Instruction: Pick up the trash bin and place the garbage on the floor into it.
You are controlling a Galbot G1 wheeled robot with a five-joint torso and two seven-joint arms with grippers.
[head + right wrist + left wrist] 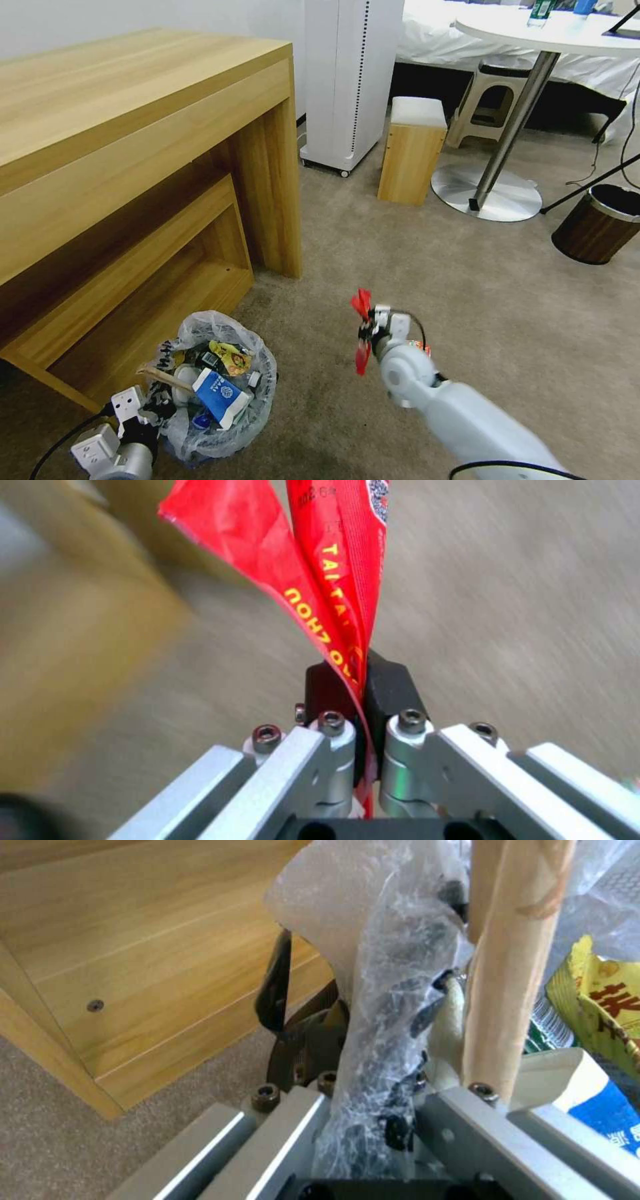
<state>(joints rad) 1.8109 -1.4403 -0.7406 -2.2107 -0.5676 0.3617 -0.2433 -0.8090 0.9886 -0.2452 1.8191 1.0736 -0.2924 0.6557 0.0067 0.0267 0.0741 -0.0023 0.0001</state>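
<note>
Wooden worktop (133, 133): largest item, standing on the carpeted floor (467, 280) at the robot's left, with a low shelf beneath. Nothing of the task lies on it.

Trash bin (217, 390): small and round, lined with a crinkled clear bag bearing black lettering, just beside the worktop's lower shelf and close before the robot. Already well filled: a blue-white carton (220, 395), a yellow wrapper (230, 357) and a wooden stick (163, 378) lie on top. Whether it rests on the carpet or hangs just above it cannot be told.

Left tool (373, 1110): at the bin's near rim, fingers closed on the rim with the plastic liner bunched between them. Judged purpose: to keep the bin in hand so that it travels with the robot from one piece of litter to the next.

Right tool (357, 680): held above bare carpet, to the right of the bin and apart from it, fingers pressed together on a red wrapper (320, 580) that sticks out on both sides of the pinch in loose folds. Held around its middle, presumably for a clean release once over the bin's mouth.
</note>
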